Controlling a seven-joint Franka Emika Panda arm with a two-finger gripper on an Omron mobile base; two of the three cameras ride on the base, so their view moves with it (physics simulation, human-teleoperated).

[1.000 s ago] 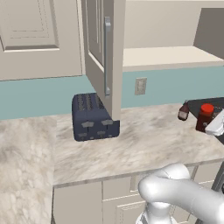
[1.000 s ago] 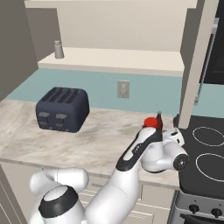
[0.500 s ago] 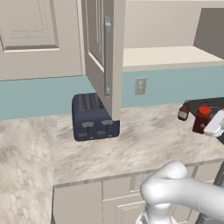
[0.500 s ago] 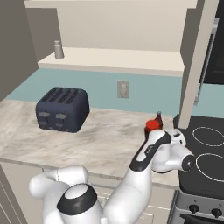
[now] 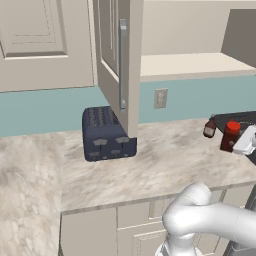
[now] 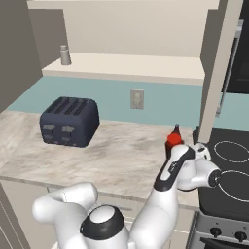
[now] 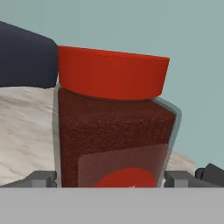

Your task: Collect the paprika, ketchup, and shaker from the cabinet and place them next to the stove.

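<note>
In the left base view, the paprika jar (image 5: 230, 136) is held upright above the marble counter, beside a small dark bottle (image 5: 210, 127) that I am taking for the ketchup, both just short of the stove (image 5: 240, 117); in the right base view my gripper (image 6: 181, 151) is sitting around the jar's body just below its red cap. In the hand view the jar (image 7: 114, 131) is gripped between my widely spread fingertips (image 7: 43, 178), both pressing it; I am judging it rigid, light and smooth-walled, so holding the flat body below the cap looks safest.

The paprika jar (image 5: 230, 136) was held above the counter (image 5: 165, 160) just beside the stove (image 6: 228, 165), a small bottle (image 5: 210, 127) close behind it, the toaster (image 5: 106, 133) well apart leftward.
</note>
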